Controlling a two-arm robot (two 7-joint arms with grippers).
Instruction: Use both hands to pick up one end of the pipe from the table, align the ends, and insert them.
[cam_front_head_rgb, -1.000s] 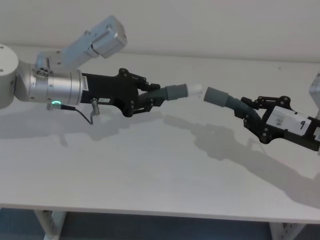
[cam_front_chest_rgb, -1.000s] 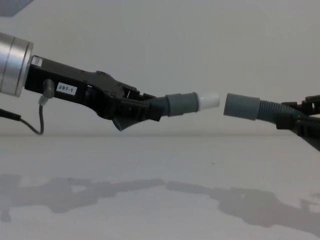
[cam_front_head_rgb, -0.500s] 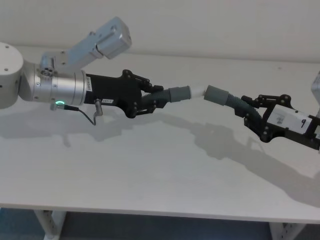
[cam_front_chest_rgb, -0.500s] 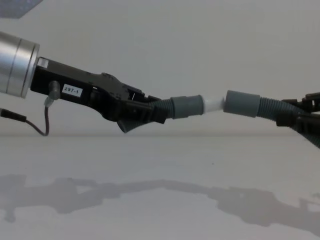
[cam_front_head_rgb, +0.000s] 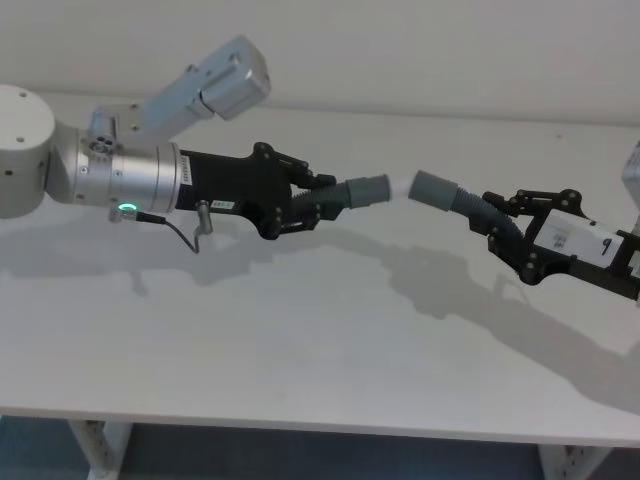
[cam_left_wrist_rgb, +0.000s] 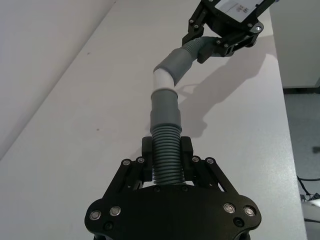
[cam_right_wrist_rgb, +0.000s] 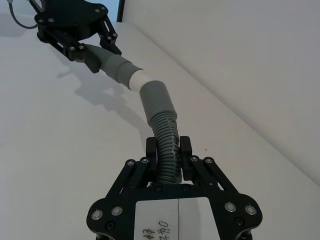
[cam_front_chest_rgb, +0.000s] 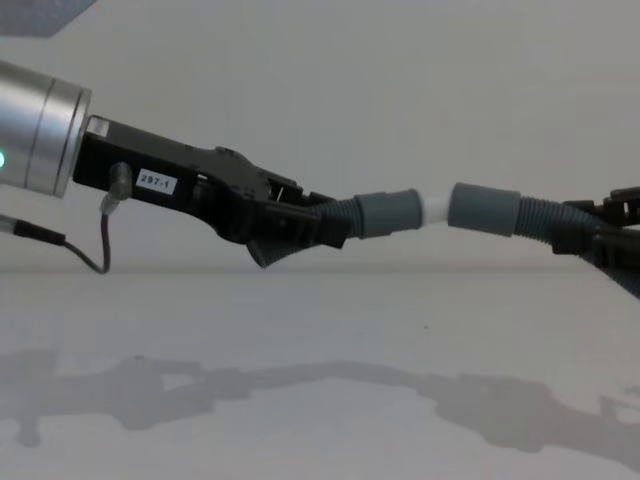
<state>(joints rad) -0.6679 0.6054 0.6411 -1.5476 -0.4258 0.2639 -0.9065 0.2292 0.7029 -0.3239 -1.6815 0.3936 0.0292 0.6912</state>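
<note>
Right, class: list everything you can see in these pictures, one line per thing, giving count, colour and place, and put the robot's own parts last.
Hose pieces: two, dark grey, held above the table, ribbed parts clamped; left piece, right piece.
White tapered tip: one, white, on the left piece's cuff, partly inside the right piece's socket.
Table: one, white, beneath both arms.
Left gripper: one, black, shut on the left piece; silver wrist, green light.
Right gripper: one, black, shut on the right piece.

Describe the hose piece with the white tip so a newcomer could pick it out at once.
Above the white table, two black grippers face each other, each shut on a ribbed grey hose piece. Take the piece with the white tip in the left gripper, the one on the silver wrist. Its neighbour, the socket piece in the right gripper, ends in plain grey.
</note>
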